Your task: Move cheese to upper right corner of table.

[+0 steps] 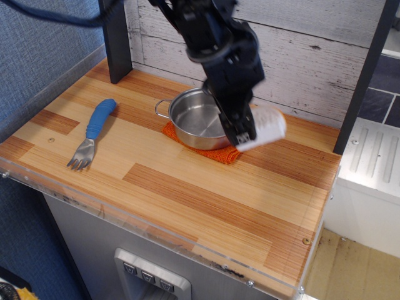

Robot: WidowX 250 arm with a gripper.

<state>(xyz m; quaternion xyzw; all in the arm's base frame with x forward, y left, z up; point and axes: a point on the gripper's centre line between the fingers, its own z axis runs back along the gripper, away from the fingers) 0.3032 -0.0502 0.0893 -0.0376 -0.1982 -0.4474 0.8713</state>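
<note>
A: How is the cheese (265, 127) being held in this single overhead view?

B: It is being gripped by the pincer (249, 135), whose jaws are closed against its left side. It is being carried in the air above the right part of the desk (187, 187), just right of the steel pot (201, 119) and near the back wall. Whether it is clear of the wood by much cannot be told, but nothing is seen touching its underside.

A: Why is it being carried there?

B: The upper right corner is being called for by the task, and that corner, judged from here, is lying a little further right and back. The cheese is apparently being kept lifted so that the pot rim and handle are being cleared, not knocked.

A: What is being held by the containers?

B: Nothing is being seen in the pot; its bright interior is partly hidden by the arm. The pot is being supported on an orange cloth (215, 149), which is being left beneath it.

A: And elsewhere?

B: A blue-handled fork (92, 134) is lying well apart, at the left.
</note>
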